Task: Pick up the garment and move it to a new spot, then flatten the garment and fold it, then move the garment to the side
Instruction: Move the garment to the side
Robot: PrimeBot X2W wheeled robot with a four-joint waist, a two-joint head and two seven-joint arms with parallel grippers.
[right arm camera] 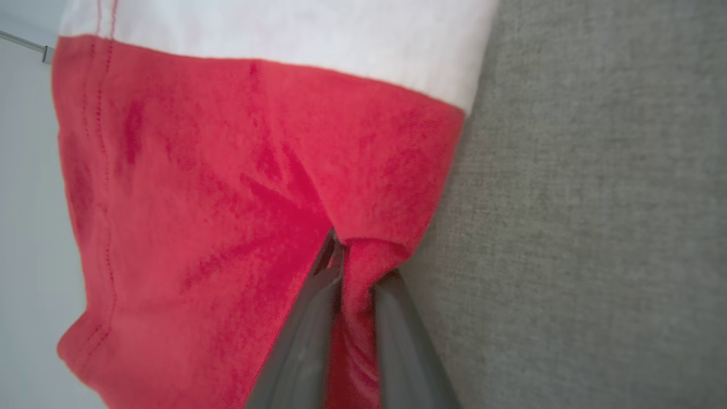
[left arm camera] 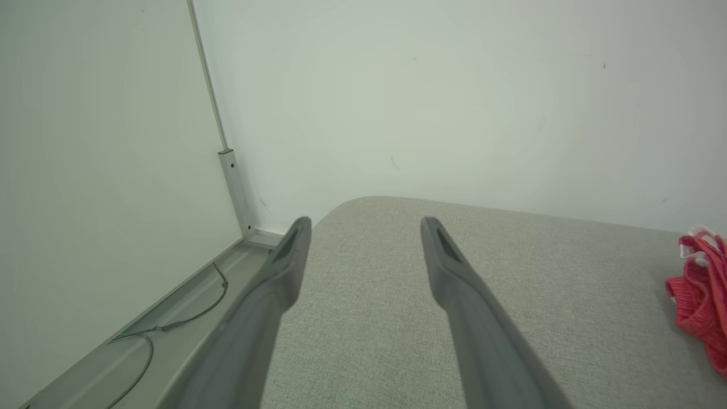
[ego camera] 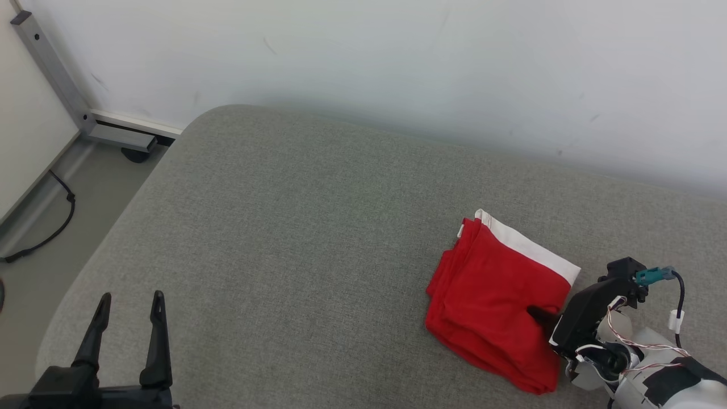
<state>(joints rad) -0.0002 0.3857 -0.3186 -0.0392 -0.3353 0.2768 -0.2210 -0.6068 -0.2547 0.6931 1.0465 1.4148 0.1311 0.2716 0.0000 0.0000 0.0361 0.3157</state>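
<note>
Grey woven cushion (ego camera: pixel 284 227) | folded red knit garment (ego camera: pixel 488 289), white-edged | right claw (right arm camera: pixel 360 267) pinching its edge | left claw (ego camera: pixel 132 298) spread, empty

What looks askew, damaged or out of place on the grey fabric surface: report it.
Nothing stands out. The folded red garment with a white band lies tidy on the grey fabric surface; only the edge pinched by the right gripper puckers.

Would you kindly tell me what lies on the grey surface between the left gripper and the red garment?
That stretch is bare: the head view shows plain grey surface from the left gripper to the red garment.
</note>
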